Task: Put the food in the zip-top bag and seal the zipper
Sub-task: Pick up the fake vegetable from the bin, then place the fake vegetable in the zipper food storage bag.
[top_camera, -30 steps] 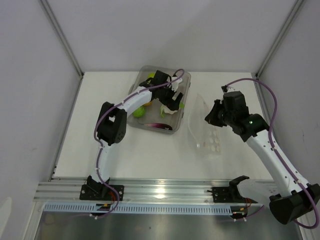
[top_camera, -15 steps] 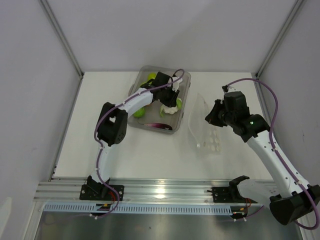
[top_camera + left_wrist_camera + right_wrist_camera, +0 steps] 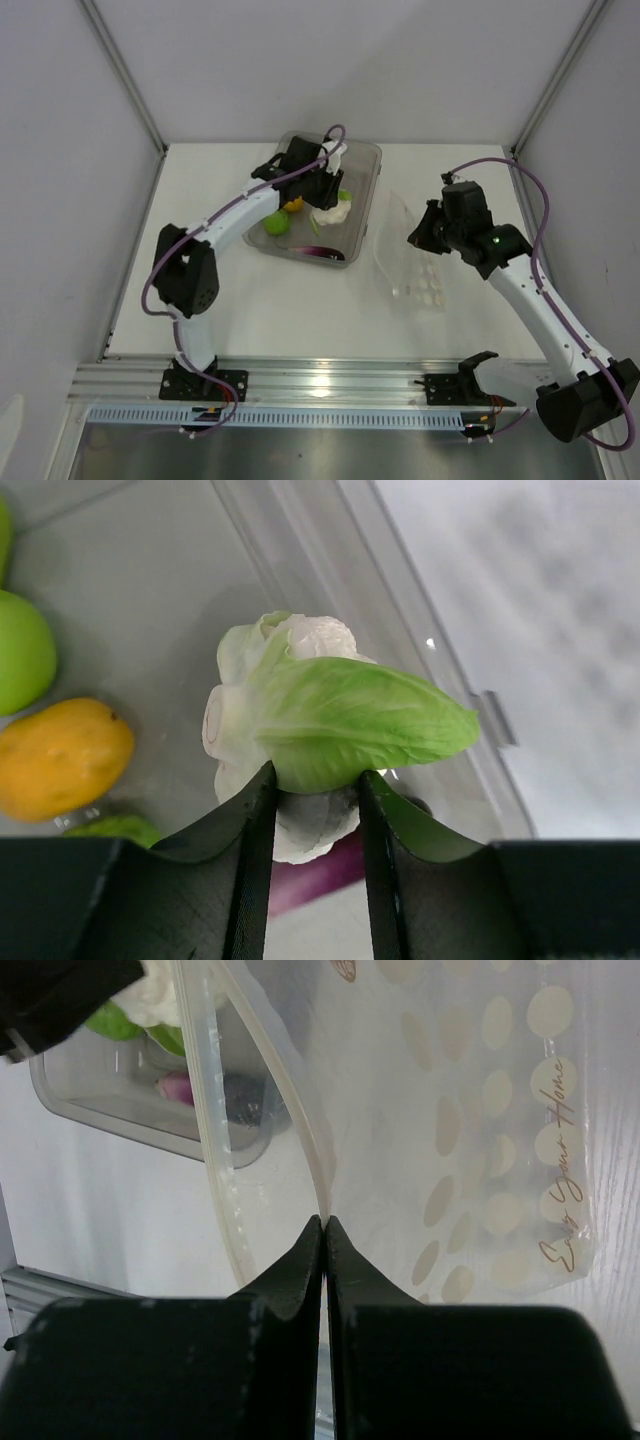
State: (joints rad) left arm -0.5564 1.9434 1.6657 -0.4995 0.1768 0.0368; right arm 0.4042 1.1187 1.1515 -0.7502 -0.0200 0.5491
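White tabletop, grey tray at rear. Cauliflower piece: white head, green leaves, pinched in my left gripper, jaws partway closed, above tray. Clear dotted zip-top bag: mouth edge nipped in my right gripper, right of tray.

Top view looks down from behind the arms; both wrist views (very close) catch the tray.
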